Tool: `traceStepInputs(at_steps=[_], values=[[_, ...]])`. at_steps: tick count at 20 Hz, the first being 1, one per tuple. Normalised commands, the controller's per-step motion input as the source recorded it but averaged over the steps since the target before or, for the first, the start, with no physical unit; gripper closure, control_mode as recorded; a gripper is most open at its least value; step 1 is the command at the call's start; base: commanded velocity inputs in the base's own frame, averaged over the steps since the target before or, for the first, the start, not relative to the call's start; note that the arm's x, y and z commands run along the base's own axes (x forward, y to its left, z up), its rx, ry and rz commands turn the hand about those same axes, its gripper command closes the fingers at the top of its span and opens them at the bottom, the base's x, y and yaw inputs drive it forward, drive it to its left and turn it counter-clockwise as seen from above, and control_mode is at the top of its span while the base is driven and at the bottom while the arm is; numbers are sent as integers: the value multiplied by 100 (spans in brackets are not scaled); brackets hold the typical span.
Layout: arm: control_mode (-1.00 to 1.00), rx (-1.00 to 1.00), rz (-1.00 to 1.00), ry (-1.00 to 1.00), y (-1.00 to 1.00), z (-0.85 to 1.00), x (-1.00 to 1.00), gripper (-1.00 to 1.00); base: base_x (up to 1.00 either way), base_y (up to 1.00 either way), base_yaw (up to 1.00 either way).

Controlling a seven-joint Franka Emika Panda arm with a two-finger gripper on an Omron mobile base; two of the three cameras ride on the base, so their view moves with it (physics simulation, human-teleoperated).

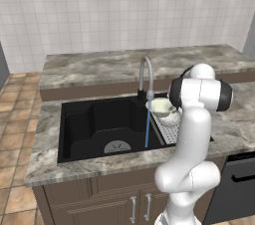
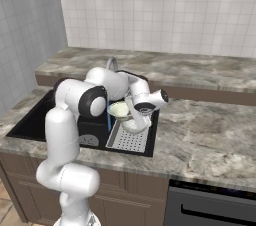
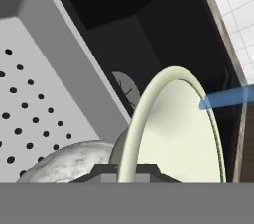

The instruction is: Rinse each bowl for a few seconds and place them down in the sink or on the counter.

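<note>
The gripper (image 3: 126,171), clamped on the cream bowl's (image 1: 160,106) rim, should tip its green inside fully under the faucet's (image 1: 145,75) stream (image 1: 148,124) over the sink (image 1: 94,124).

A kitchen — tiled wall (image 1: 124,5), marbled counter (image 1: 99,62), black sink (image 1: 79,124), steel faucet (image 1: 144,72).

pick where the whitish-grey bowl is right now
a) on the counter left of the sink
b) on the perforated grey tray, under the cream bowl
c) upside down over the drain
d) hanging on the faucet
b: the whitish-grey bowl rests on the perforated grey tray at the sink's right, just below the cream bowl held by the gripper at the water stream.
</note>
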Motion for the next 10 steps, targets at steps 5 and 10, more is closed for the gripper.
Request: traceStepInputs(at_steps=[5,10], values=[[-100,0,4,-3,-14,-4,13,100,0,0,0],[-100,0,3,-2,-15,-9,5,100,0,0,0]])
